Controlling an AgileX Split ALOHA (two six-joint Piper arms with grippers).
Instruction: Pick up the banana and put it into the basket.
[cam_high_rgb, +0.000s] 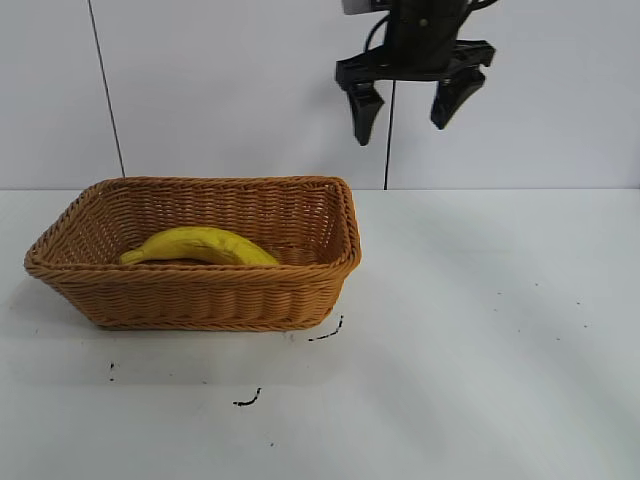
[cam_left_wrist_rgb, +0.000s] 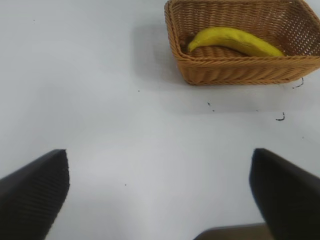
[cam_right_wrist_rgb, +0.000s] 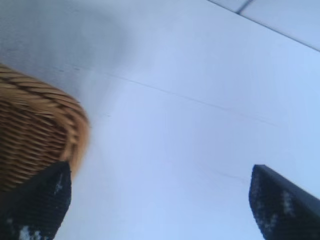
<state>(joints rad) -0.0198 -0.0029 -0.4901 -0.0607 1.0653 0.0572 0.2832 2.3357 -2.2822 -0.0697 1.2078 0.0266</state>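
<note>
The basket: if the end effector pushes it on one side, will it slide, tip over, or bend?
The basket would probably slide rather than tip: it is low and wide, resting flat on the smooth table. Its woven wicker looks light, and the banana inside adds little weight. The flared wall may flex slightly under a push near the braided rim.

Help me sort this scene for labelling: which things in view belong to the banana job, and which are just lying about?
Part of the job:
- banana, lying inside the basket
- basket, on the table
- right gripper, open, raised above the table beside the basket
- left gripper, open, over bare table away from the basket

Just there:
- table
- small dark specks on it
</note>
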